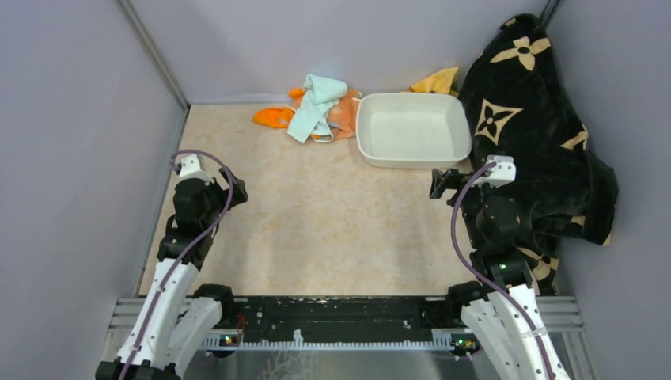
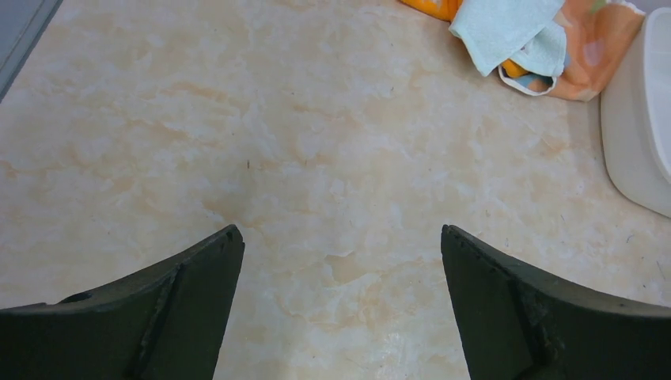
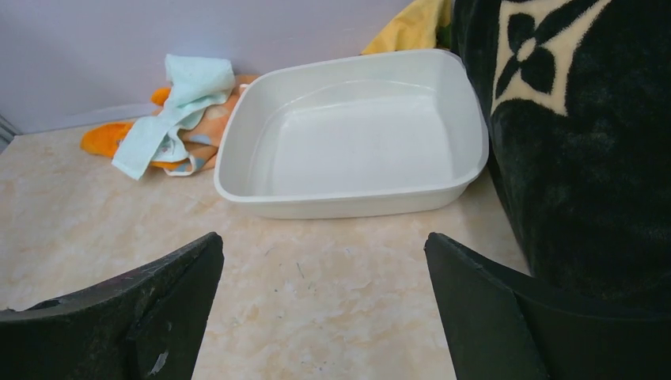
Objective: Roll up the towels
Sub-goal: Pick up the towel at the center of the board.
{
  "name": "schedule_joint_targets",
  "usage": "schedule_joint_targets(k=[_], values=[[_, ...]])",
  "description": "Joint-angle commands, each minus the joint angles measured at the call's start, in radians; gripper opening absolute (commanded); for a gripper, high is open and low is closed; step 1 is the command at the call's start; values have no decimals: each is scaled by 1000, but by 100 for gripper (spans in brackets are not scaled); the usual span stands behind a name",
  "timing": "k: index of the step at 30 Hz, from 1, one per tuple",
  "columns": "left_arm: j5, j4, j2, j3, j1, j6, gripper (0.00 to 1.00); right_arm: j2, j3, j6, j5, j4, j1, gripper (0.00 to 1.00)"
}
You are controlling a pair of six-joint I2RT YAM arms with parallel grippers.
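The towels lie crumpled in one pile at the back of the table, left of a white tub. A pale mint green towel (image 1: 316, 103) (image 2: 506, 28) (image 3: 178, 111) drapes over a bright orange one (image 1: 273, 117) (image 3: 107, 138) and a peach-orange one with pale blue patches. My left gripper (image 1: 232, 190) (image 2: 340, 231) hovers open over bare table at the near left, well short of the pile. At the near right my right gripper (image 1: 443, 182) (image 3: 322, 237) is also open, just in front of the tub, holding nothing.
A white rectangular tub (image 1: 411, 162) (image 3: 340, 207) (image 2: 633, 134) stands at the back centre-right. A big black blanket with tan flowers (image 1: 538, 134) (image 3: 585, 182) is heaped along the right wall beside my right arm. A yellow cloth (image 1: 437, 81) (image 3: 407, 28) peeks out behind the tub. Grey walls enclose three sides.
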Motion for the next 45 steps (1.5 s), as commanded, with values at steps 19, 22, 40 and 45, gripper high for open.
schedule_joint_targets(k=[19, 22, 40, 45], values=[[373, 293, 507, 195, 5, 138, 97, 58, -37, 34, -72, 108, -8, 99], [436, 300, 698, 322, 4, 124, 93, 73, -48, 37, -84, 121, -8, 99], [593, 211, 1551, 1123, -19, 115, 76, 103, -75, 86, -134, 144, -9, 98], [651, 204, 1579, 1167, -18, 122, 40, 100, -64, 88, -113, 122, -8, 98]])
